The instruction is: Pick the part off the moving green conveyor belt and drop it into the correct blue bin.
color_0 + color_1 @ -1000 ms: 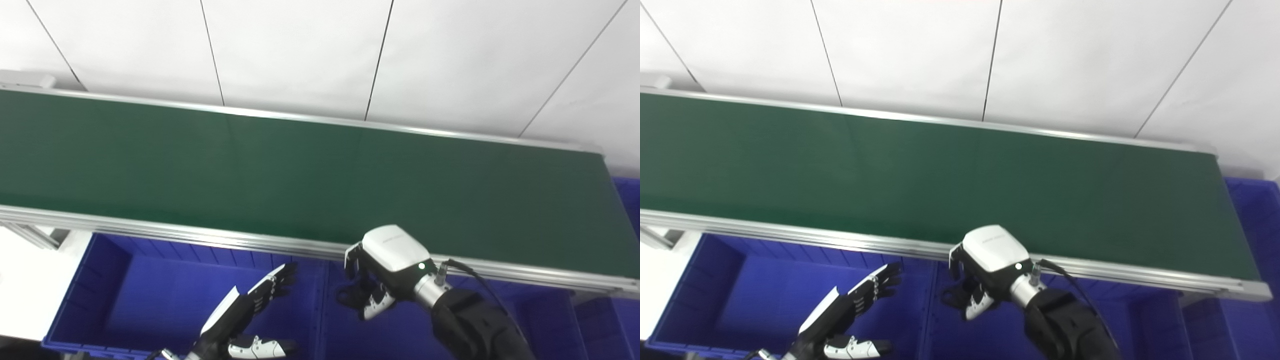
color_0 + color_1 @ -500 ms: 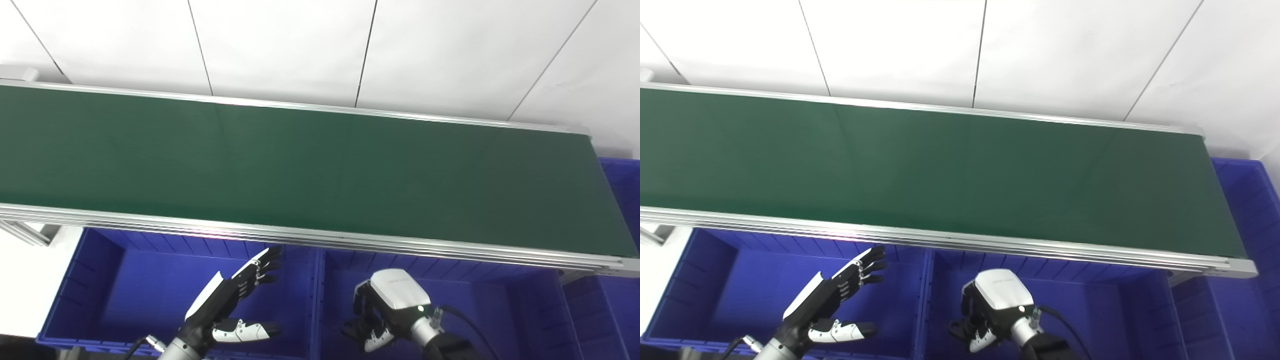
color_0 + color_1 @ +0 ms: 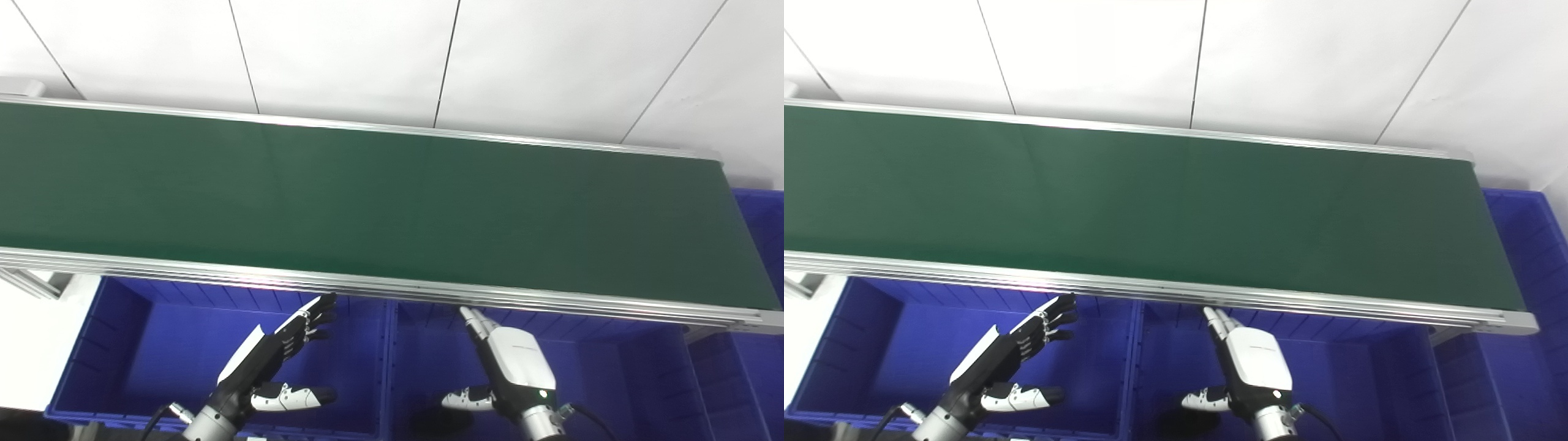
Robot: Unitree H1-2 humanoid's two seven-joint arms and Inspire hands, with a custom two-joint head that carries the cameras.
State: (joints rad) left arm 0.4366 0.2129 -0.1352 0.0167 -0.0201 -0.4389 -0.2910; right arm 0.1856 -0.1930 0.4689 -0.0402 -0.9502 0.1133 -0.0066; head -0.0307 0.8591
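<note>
The green conveyor belt [image 3: 367,202] runs across the view with nothing on it. My right hand [image 3: 511,370] is open, fingers stretched toward the belt's near rail, above the middle blue bin [image 3: 606,380]. A dark, blurred shape [image 3: 436,422], possibly the part, lies low in that bin just under the right thumb. I cannot tell whether it is resting or falling. My left hand [image 3: 272,361] is open and empty over the left blue bin [image 3: 153,355].
A third blue bin [image 3: 762,214] stands past the belt's right end. The belt's aluminium near rail [image 3: 392,288] overhangs the bins' far edge. A white wall rises behind the belt and a white surface [image 3: 24,343] lies at the left.
My right hand came down from the belt's near rail into the middle bin, shut on a dark thing, then opened. The dark thing now lies below it. The camera tilted. The left hand stayed open.
</note>
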